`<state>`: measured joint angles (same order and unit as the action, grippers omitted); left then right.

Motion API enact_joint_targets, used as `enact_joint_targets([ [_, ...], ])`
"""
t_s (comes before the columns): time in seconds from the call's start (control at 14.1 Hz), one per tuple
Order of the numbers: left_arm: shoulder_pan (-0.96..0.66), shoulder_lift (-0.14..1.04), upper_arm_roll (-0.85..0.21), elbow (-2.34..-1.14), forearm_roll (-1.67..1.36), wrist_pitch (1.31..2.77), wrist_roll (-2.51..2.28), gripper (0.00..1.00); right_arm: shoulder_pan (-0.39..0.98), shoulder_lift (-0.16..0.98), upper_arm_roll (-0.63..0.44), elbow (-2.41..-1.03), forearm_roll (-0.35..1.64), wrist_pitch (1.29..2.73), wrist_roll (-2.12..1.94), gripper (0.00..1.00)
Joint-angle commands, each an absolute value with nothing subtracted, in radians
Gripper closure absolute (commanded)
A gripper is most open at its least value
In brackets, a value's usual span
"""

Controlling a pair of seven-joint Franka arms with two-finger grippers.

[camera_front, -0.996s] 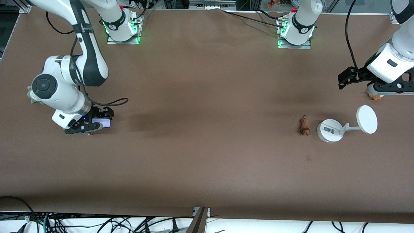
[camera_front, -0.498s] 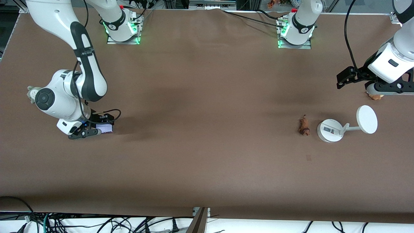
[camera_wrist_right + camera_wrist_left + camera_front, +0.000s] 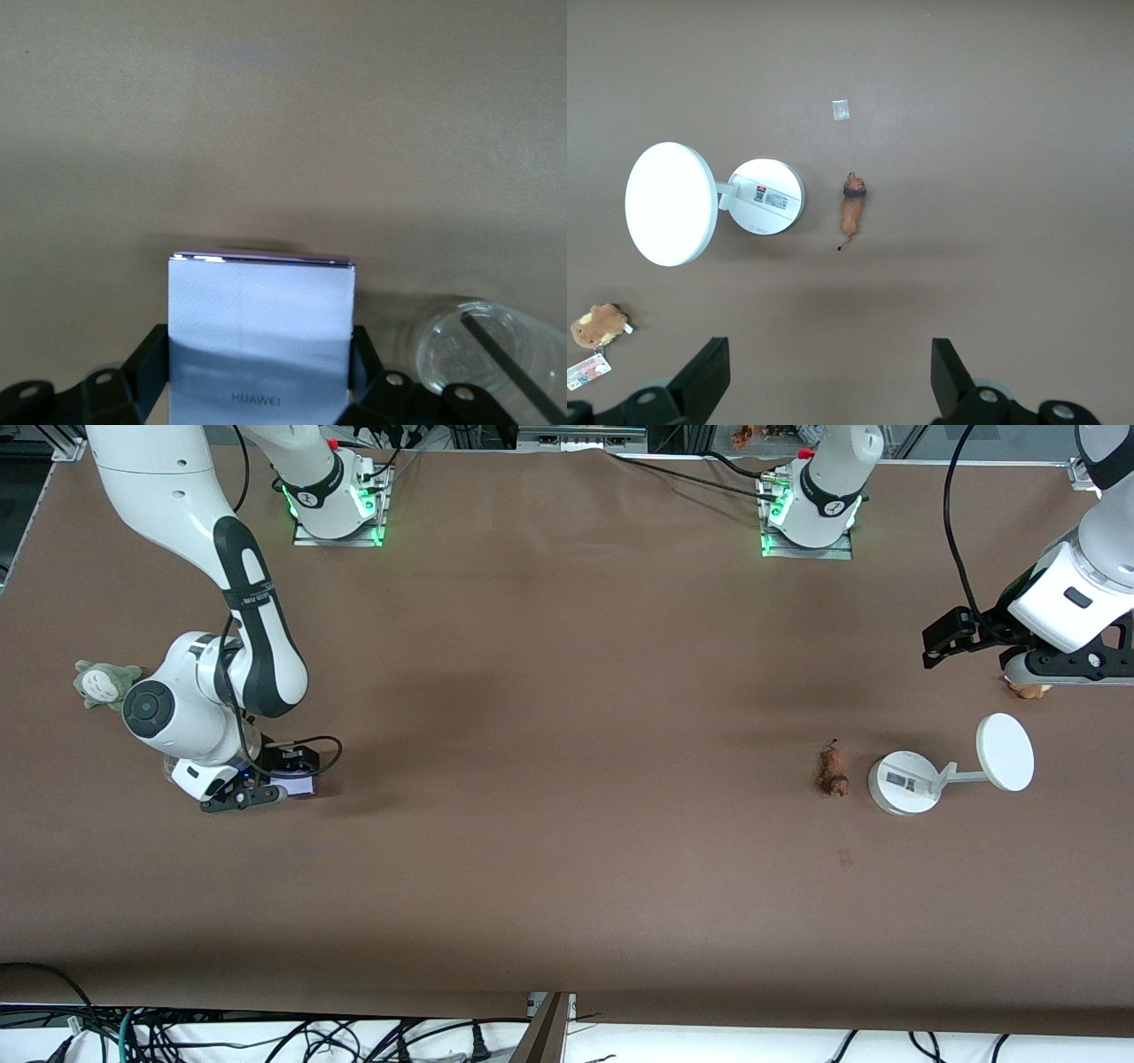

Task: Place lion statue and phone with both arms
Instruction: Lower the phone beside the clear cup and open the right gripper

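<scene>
The phone (image 3: 260, 341) is clamped in the right gripper (image 3: 266, 788) near a grey-green plush (image 3: 104, 683); the left gripper (image 3: 824, 390) is held open above the lion statue (image 3: 851, 208) and white stand (image 3: 766, 183).

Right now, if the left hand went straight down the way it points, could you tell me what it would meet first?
Most likely bare table: the open left hand points at brown surface, with the lion statue and white stand apart from that spot.

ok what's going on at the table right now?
The right gripper is shut on the phone, over the right arm's end of the table. The left gripper is open and holds nothing, up at the left arm's end above a brown plush. The lion statue lies on the table beside the white stand, untouched. A grey-green plush sits near the right arm.
</scene>
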<state>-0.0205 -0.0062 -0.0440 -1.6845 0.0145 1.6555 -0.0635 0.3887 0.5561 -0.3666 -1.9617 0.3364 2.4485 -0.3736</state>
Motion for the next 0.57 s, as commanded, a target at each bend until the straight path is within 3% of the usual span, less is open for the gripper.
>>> enact_joint_targets([
  [0.0, -0.025, -0.009, -0.037, -1.674, -0.009, 1.640, -0.066, 0.00, 0.388, 0.558, -0.361, -1.973, 0.392, 2.468, -0.405, 0.86],
  [0.21, -0.025, -0.009, -0.038, -1.674, -0.009, 1.638, -0.066, 0.00, 0.399, 0.577, -0.359, -1.971, 0.407, 2.499, -0.405, 0.84],
  [0.28, -0.026, -0.009, -0.038, -1.674, -0.009, 1.638, -0.067, 0.00, 0.400, 0.581, -0.357, -1.970, 0.407, 2.500, -0.405, 0.76],
  [0.43, -0.025, -0.011, -0.038, -1.674, -0.009, 1.626, -0.066, 0.00, 0.400, 0.584, -0.357, -1.968, 0.407, 2.500, -0.405, 0.33],
  [0.5, -0.025, -0.011, -0.038, -1.674, -0.009, 1.625, -0.066, 0.00, 0.400, 0.584, -0.357, -1.968, 0.407, 2.500, -0.405, 0.24],
])
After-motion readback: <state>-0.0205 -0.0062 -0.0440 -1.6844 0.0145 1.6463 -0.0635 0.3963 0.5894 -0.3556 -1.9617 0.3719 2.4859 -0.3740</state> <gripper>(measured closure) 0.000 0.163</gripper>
